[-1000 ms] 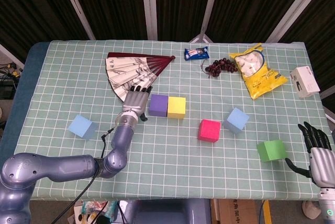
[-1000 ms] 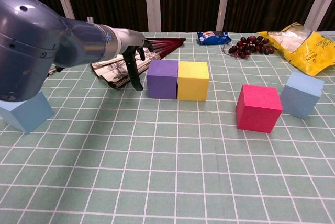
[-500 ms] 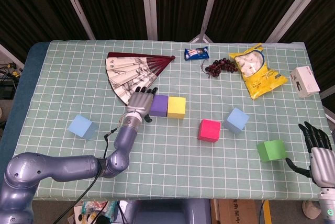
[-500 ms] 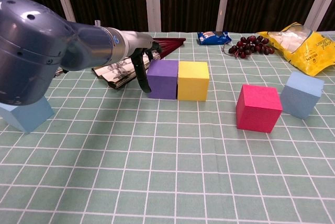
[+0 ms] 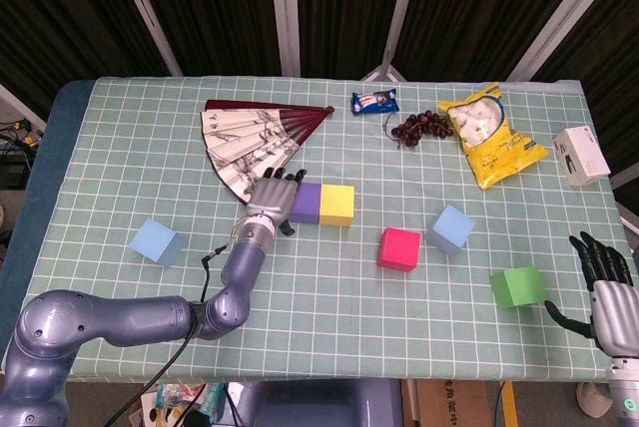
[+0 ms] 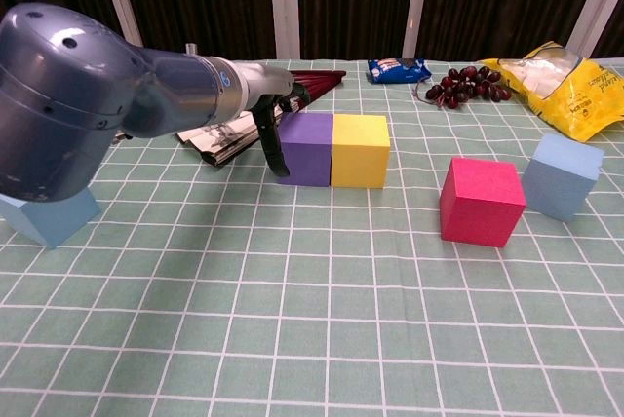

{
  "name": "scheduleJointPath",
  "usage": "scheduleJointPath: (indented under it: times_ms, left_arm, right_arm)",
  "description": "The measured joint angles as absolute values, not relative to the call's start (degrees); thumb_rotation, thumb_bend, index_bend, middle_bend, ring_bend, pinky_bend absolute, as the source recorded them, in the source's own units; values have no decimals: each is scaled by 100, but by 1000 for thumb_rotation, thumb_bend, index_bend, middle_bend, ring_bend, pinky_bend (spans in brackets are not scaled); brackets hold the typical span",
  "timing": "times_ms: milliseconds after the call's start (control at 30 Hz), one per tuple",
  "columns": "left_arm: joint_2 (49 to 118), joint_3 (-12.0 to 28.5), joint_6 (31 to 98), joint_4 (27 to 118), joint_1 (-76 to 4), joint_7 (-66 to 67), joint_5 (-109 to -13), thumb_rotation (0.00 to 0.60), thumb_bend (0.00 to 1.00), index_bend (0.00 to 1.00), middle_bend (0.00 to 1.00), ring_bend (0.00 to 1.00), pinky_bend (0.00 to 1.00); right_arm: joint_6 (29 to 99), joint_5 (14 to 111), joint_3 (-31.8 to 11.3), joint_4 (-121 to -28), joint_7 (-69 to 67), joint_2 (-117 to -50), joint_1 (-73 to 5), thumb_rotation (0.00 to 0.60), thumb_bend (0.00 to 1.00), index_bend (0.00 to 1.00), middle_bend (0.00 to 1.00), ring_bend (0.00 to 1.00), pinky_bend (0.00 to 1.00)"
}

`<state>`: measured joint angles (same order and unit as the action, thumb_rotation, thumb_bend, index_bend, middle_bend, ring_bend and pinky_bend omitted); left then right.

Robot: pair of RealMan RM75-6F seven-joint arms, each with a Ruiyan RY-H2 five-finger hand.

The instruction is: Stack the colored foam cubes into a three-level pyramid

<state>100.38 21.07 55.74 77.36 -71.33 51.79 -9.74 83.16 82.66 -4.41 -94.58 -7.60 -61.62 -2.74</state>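
Left hand has slid right against the purple cube, fingers spread, grasping nothing; right hand rests released.

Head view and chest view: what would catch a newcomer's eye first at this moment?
The big blue-grey left arm fills the chest view's left side, its left hand at the purple cube, which sits flush against the yellow cube mid-table. Other bright cubes lie scattered: pink cube, green cube near the right hand. An open paper fan is spread behind the left hand.
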Motion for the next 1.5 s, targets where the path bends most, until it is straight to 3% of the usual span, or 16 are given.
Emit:
scheduleJointPath:
  times_ms: [400,733,1133,1500]
  left_arm:
    - [9907,2072,5689,7805,-7113,5107,-978,600,166,0,167,63,61]
    - [9468,1984,5984,8410,-6912,5072,-1000,600,166,0,172,63,61]
    - [9034,1541,6226,9256,-6461,4903,-1114,600,167,0,179,63,61]
    - [9154,1444,6170,9307,-6439,4795,-1211,600,167,0,180,63,60]
  right_arm:
    - [8315,8258,-442,-9464,-760,-6158,-272,600,244,0,0,0,0]
    - [8315,8266,-442,-9467,-774,-6155,-274,600,244,0,0,0,0]
    - [8323,8293,-428,-9478,-765,-6157,-270,600,244,0,0,0,0]
    - [8341,8308,-420,-9492,-763,-6153,-260,600,244,0,0,0,0]
